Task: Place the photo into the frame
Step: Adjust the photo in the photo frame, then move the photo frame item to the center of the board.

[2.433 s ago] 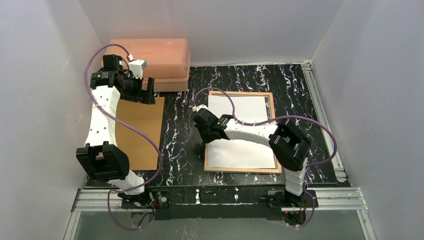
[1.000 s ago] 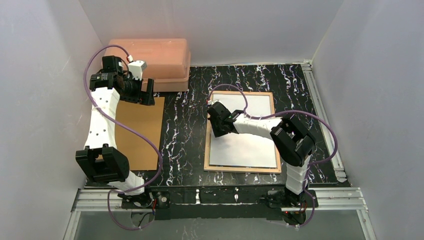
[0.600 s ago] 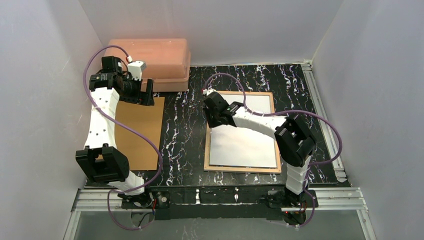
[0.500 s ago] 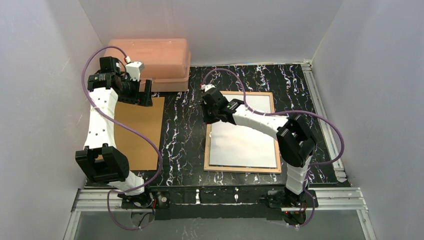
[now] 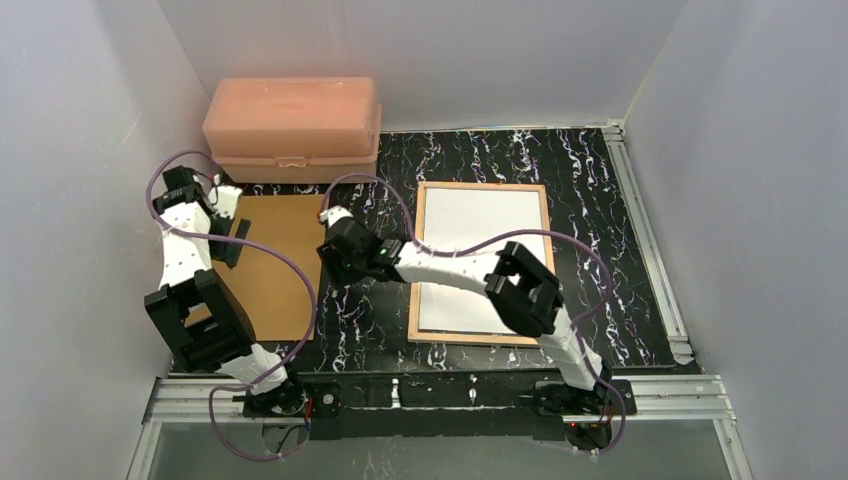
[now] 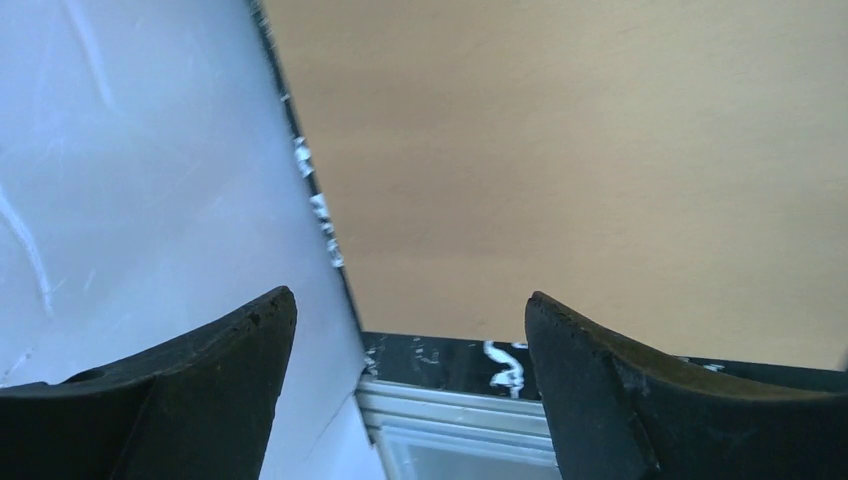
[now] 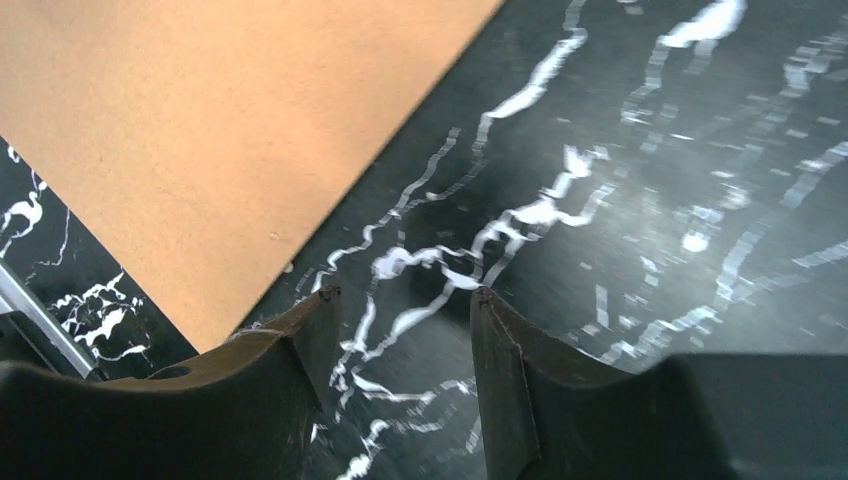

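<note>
The frame (image 5: pixel 413 250) lies flat on the right half of the table, its tan wood rim showing. Inside it lies the photo (image 5: pixel 484 225), plain white side up. My right arm reaches across the frame's middle and lower right part. The right gripper (image 5: pixel 328 264) hangs left of the frame, over bare marble beside the brown board's right edge. It is open (image 7: pixel 400 300) with nothing between its fingers. My left gripper (image 5: pixel 236 244) is over the left part of the board, near the wall. It is open (image 6: pixel 410 310) and empty.
A brown backing board (image 5: pixel 270 270) lies on the left half of the table and also fills much of both wrist views (image 6: pixel 600 150) (image 7: pixel 200 130). A pink plastic box (image 5: pixel 292 128) stands at the back left. White walls close in both sides.
My right gripper left the white sheet in the frame, swung left to the board's edge and opened. My left arm drew back from the pink box to hang over the board.
</note>
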Controlling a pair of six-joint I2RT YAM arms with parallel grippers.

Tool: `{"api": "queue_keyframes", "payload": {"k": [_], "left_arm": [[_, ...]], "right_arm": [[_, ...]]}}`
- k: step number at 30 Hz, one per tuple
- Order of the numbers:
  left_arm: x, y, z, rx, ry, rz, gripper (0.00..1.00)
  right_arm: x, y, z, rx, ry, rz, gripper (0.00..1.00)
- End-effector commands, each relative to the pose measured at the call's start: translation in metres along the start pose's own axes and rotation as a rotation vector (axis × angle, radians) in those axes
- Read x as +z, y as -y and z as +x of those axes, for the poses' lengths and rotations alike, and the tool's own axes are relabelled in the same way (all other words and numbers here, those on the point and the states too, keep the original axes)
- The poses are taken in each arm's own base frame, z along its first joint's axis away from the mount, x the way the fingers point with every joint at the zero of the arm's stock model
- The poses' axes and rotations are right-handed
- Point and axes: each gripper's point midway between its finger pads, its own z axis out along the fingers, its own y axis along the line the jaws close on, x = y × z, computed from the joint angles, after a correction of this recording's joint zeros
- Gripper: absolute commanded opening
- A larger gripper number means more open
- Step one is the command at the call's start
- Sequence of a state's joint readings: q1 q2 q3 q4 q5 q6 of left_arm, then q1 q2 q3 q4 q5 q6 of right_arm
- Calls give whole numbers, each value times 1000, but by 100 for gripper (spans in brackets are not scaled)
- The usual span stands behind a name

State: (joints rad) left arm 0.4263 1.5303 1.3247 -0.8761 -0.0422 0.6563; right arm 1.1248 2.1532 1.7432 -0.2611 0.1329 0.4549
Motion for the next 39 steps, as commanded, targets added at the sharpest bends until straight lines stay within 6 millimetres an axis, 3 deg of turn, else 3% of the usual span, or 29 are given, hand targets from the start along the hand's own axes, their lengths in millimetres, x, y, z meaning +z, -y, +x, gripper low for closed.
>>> {"api": "queue_keyframes", "payload": {"k": [1, 7, 10, 14, 20, 26, 31, 39], "left_arm": [[11, -50, 14, 24, -49, -194, 77], [46, -96, 10, 64, -101, -406, 47], [62, -108, 9, 80, -111, -471, 38], [83, -118, 6, 114, -103, -538, 33], [111, -124, 2, 146, -87, -576, 28], [136, -113, 7, 164, -105, -514, 25], [156, -83, 23, 167, -139, -364, 25], [162, -53, 36, 118, -162, -224, 24]], "right_arm": [[13, -21, -15, -53, 41, 4, 58], [1, -19, -8, -51, 63, 3, 54], [-5, -14, 1, -42, 63, 8, 52], [-11, -5, 14, -30, 58, 25, 50], [-20, 0, 15, -19, 73, 36, 48], [-23, 2, 21, -12, 67, 45, 45], [-25, 4, 19, -11, 75, 55, 44], [-27, 6, 19, -11, 78, 61, 42]]}}
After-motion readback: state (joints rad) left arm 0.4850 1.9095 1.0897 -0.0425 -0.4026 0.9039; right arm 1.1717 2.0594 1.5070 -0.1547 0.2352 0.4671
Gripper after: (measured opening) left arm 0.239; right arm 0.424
